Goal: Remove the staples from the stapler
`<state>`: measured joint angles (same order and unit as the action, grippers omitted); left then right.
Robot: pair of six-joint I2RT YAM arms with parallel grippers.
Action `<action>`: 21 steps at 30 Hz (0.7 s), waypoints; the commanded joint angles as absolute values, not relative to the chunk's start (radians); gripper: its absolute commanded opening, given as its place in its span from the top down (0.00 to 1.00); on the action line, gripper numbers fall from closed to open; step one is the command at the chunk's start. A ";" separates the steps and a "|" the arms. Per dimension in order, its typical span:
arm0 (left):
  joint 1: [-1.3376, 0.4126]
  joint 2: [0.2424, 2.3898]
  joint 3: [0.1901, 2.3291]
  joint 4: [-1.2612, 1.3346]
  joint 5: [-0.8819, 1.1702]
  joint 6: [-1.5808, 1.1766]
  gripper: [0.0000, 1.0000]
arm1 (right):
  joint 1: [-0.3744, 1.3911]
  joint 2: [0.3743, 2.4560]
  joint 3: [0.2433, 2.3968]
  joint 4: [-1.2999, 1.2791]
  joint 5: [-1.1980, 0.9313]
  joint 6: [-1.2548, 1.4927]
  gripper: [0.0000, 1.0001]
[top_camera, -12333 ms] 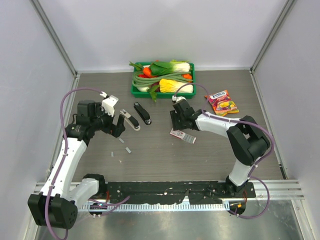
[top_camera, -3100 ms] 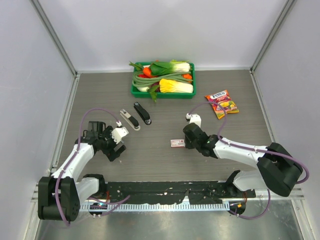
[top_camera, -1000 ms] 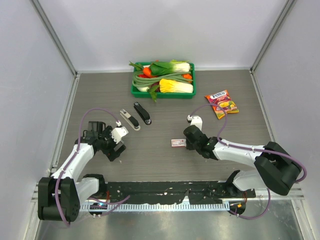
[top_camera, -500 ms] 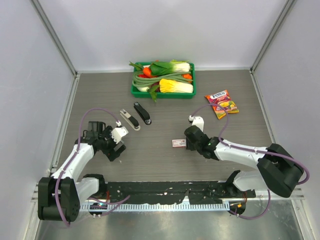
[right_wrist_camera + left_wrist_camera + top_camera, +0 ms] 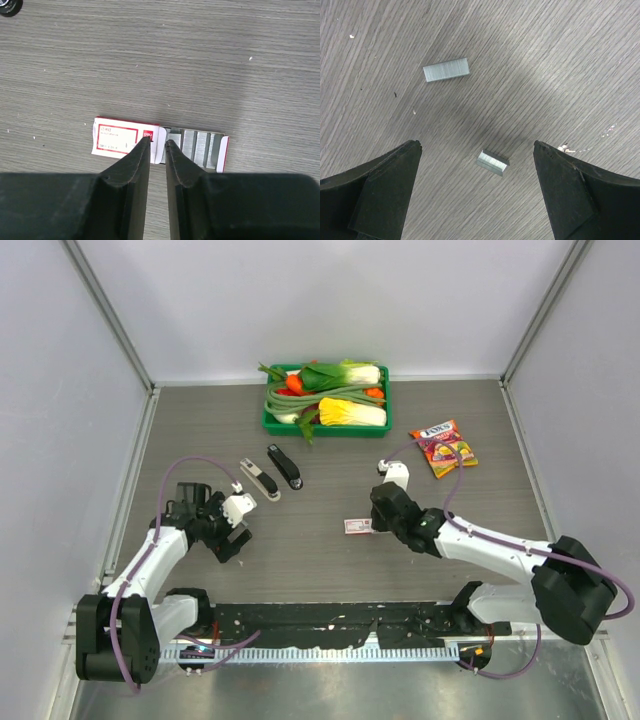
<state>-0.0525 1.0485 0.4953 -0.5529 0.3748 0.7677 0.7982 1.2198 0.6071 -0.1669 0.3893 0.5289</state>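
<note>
Stapler (image 5: 258,479) lies diagonal, far-left to near-right; black stapler (image 5: 284,467) parallel, just beside. Staples (image 5: 492,162) under spread left claw (image 5: 476,146). Right claw (image 5: 157,142) nearly together at box (image 5: 115,137); grip unclear.

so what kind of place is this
Likely a robot lab test cell: a left arm and right arm bolted to a rail, plain walls boxing the table in, staged props like a vegetable tray and snack bag.
</note>
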 commanded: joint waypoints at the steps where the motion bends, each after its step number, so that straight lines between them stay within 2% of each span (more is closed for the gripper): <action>1: -0.057 1.034 0.509 -0.557 0.380 0.776 0.00 | 0.796 1.255 0.640 -0.178 0.408 0.532 0.72; 3: -0.057 1.034 0.508 -0.557 0.380 0.776 0.00 | 0.796 1.272 0.646 -0.186 0.417 0.535 0.68; 21: -0.057 1.048 0.515 -0.555 0.376 0.775 0.00 | 0.796 1.342 0.629 -0.155 0.417 0.520 0.68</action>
